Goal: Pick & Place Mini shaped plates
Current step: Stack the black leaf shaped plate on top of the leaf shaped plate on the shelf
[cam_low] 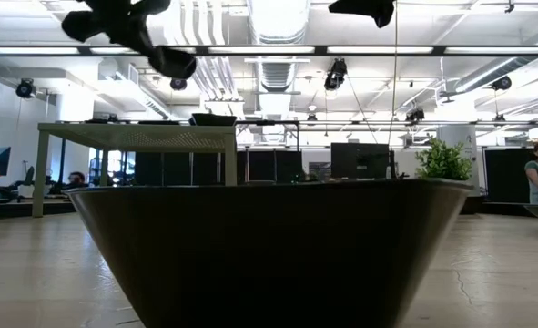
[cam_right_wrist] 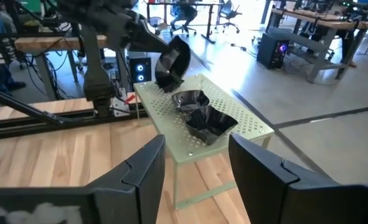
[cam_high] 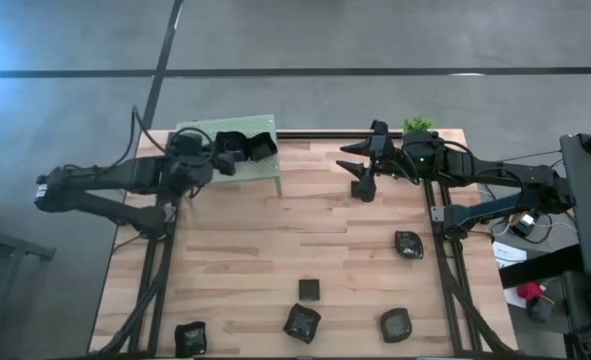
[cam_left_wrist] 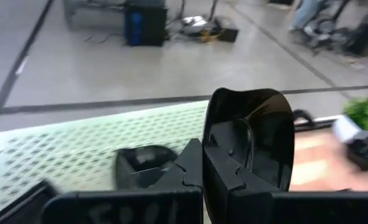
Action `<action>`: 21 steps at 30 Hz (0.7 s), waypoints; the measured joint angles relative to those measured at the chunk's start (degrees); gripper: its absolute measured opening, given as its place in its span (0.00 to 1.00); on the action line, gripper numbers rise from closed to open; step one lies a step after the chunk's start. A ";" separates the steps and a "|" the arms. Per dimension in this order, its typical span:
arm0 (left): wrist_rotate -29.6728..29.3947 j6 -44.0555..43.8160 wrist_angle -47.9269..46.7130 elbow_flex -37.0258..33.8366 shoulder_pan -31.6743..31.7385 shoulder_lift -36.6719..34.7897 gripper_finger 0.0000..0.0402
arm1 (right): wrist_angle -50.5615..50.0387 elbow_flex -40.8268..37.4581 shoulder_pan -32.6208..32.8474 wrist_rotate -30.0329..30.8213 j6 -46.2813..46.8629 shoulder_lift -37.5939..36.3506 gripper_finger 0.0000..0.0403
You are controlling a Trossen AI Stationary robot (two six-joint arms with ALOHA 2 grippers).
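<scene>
Where left hand (cam_left_wrist: 202, 180) grips, plate (cam_left_wrist: 258, 137) half-hidden

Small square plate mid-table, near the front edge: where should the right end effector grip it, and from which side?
Judging from above, come straight down on the small square plate and pinch one raised rim wall, or span two opposite flat sides. It lies flat and apart from the neighbouring plate, so a top approach looks unobstructed. The right end effector, open, is at the table's far side.

The wooden table (cam_high: 255, 250) carries a green perforated platform (cam_high: 200, 134) at upper left and black plates (cam_high: 302, 322) scattered across the lower half.
</scene>
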 joint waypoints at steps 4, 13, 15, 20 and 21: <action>1.60 -2.30 -2.16 -1.09 3.42 -0.48 0.00 | 0.00 -0.07 0.00 0.00 0.00 0.00 0.43; 8.90 -2.77 -3.07 -3.35 12.33 -0.68 0.00 | 0.04 -0.17 0.00 0.00 0.00 0.00 0.43; 11.24 -2.44 -3.14 -3.93 14.12 -0.77 0.00 | 0.02 -0.17 0.00 0.00 0.00 0.00 0.43; 15.01 -1.22 -2.40 -5.27 17.19 -0.89 0.00 | 0.02 -0.19 -0.02 0.00 0.94 0.00 0.43; 15.47 -0.93 -2.05 -5.43 17.57 -0.89 0.00 | 0.02 -0.19 0.00 0.00 0.94 0.00 0.43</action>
